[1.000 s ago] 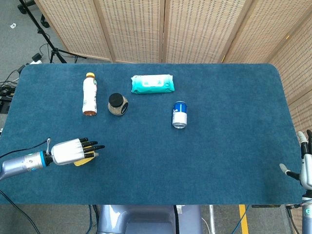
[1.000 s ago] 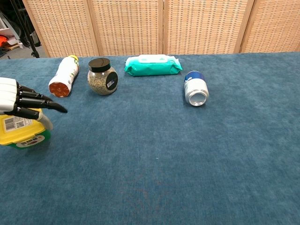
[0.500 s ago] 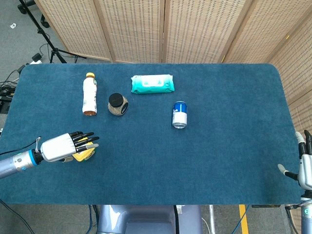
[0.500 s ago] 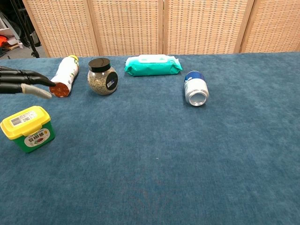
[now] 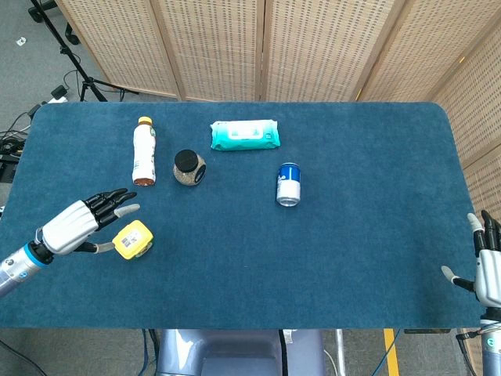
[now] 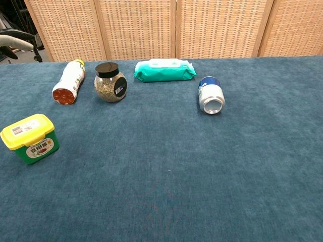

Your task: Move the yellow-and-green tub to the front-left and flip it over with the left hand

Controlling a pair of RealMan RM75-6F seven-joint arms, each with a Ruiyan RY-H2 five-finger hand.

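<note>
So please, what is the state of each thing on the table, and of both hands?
yellow-and-green tub: upright, lid on, released
left hand: open, beside tub
right hand: open, idle
bottle: lying
jar: upright, lidded
can: lying
wipes pack: flat

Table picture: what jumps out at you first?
The bright yellow-and-green tub stands out, sitting lid-up near the table's front-left. The robot's left hand hovers open right beside it, holding nothing. Farther back, a blue can lies on its side near the middle.
</note>
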